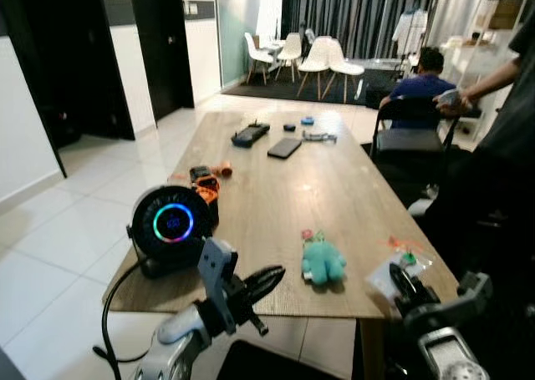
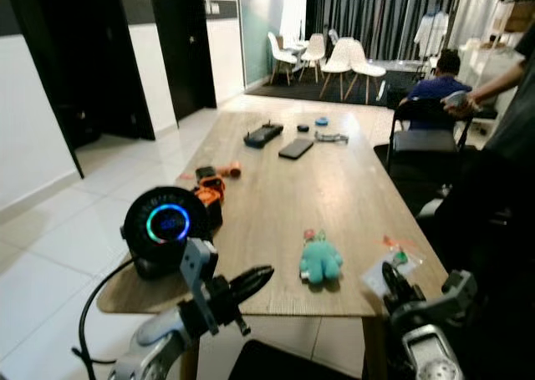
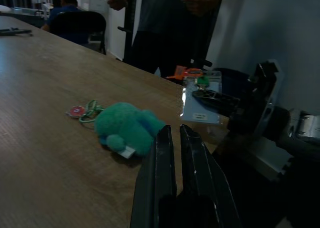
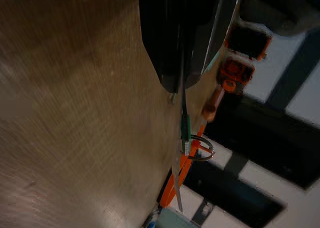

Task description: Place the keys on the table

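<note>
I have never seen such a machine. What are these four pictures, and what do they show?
It is a walking robot with two arms, each ending in a black pincer. Two pictures come from cameras in its head, two from its wrists. Before it stands a wooden table with a round device that has a glowing ring, a green plush toy and a phone. The left pincer hovers shut, holding nothing. The right pincer seems to pinch a clear pouch of keys at the table's edge.

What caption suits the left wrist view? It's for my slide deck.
Left gripper shut near the green plush toy, while the right gripper holds the bagged keys over the wooden table edge.
</note>
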{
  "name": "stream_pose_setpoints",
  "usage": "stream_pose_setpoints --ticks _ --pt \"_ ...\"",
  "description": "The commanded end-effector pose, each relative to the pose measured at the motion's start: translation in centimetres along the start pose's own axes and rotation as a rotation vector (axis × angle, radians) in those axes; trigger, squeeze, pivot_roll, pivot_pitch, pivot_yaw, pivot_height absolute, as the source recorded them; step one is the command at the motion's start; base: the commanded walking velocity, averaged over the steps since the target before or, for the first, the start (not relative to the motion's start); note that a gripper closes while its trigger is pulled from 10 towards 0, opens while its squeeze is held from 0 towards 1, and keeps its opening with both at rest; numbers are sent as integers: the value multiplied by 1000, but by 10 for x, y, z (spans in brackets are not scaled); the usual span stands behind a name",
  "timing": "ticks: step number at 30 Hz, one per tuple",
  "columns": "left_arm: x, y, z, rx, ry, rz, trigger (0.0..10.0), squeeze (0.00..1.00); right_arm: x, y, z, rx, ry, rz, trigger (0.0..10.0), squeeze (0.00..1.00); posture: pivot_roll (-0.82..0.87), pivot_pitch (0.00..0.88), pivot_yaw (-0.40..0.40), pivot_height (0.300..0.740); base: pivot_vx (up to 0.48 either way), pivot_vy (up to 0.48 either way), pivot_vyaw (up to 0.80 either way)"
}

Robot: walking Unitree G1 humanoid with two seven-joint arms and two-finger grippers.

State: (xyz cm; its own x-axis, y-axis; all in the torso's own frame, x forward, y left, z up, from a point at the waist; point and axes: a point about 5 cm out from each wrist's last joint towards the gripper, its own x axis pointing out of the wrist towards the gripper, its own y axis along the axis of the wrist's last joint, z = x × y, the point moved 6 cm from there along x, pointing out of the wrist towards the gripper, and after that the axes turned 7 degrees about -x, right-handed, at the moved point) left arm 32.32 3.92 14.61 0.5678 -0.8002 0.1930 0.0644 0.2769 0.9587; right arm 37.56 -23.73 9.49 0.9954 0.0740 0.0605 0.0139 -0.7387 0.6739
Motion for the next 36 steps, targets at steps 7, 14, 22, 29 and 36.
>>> stream_pose_setpoints --ticks 7,14,22,29,36 --pt "-6 -2 -1 20 2 -30 10000 0 10 -18 -22 -3 100 -59 10000 0 16 65 12 740 0 0 0" --pt "-7 -5 2 19 -18 -49 10000 0 -1 -39 -33 -28 179 -145 10000 0 20 63 12 740 0 0 0" --pt "-8 -11 9 21 -66 -87 10000 0 -27 -80 -46 -174 317 -312 10000 0 19 60 18 740 0 0 0" --pt "-9 -12 12 19 -78 -92 10000 0 -37 -81 -57 -172 388 -320 10000 0 18 55 15 740 0 0 0" --pt "-9 -13 15 12 -96 -97 10000 0 -46 -72 -71 -153 460 -275 10000 0 14 52 15 740 0 0 0"
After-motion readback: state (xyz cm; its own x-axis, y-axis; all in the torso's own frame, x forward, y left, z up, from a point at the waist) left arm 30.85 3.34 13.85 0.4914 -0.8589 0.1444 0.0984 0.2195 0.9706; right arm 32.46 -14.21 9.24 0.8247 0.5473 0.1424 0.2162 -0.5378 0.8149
